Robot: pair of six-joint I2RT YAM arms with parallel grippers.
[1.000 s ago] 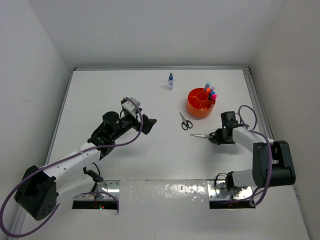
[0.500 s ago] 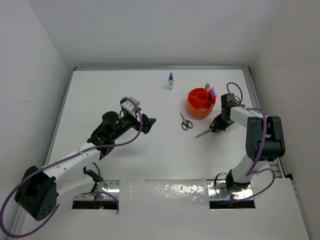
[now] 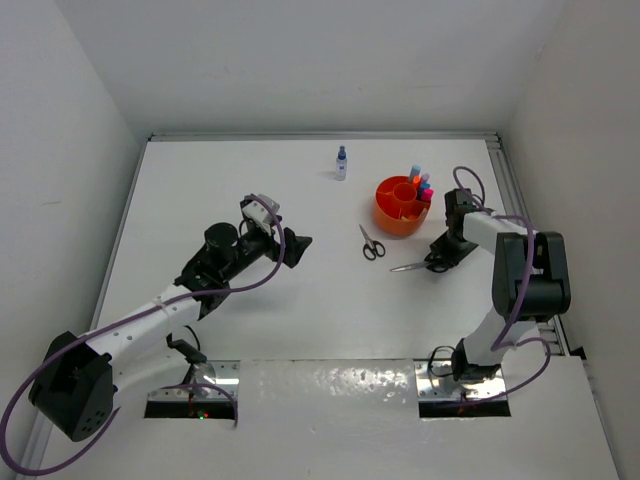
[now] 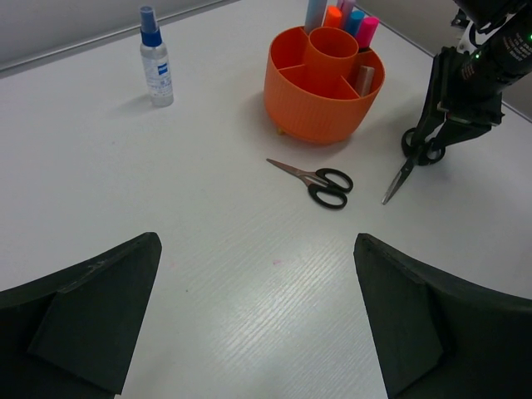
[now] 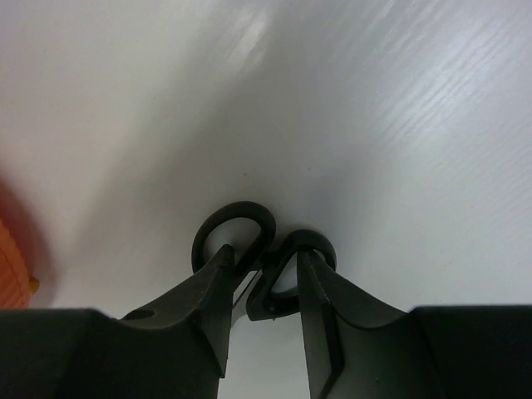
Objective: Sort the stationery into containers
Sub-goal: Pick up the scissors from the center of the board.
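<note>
Right fingers, top view: the right fingers (image 3: 438, 262) are part open around the handle end of the right-hand scissors (image 3: 408, 267), near the right edge of the desk (image 3: 230, 180). The blades point toward the left edge.
Left fingers, top view: the left fingers (image 3: 296, 246) are spread with nothing between them, over the middle of the desk and well apart from every item.
Orange tub, top view: the orange tub (image 3: 403, 208) stands toward the far right corner, with capped markers (image 3: 420, 184) upright in its far side.
Loose scissors, top view: the loose scissors (image 3: 370, 243) lie flat just beside the tub, on its near-left side.
Spray bottle, top view: the spray bottle (image 3: 341, 162) stands upright by the far edge, about midway along it.
Left wrist view: the left fingers (image 4: 91, 307) are wide apart and empty. Whether the tip of the right-hand scissors (image 4: 406, 166) touches the desk cannot be told. The tub (image 4: 324, 83) is just beside them.
Right wrist view: the two right fingers (image 5: 208, 291) stand part open at the black handle loops (image 5: 237, 229), with only a narrow gap between them. The tub's orange wall (image 5: 12, 241) shows at the picture's left edge.
Step in hand: probably getting a grip on the handles of the right-hand scissors.
Doing it well: close on the handles, then lift until the tip is above the rim, turn the blades downward over an open compartment away from the markers, and let go low so that nothing tips. The grip on round loops may let the scissors swing, so move slowly.
</note>
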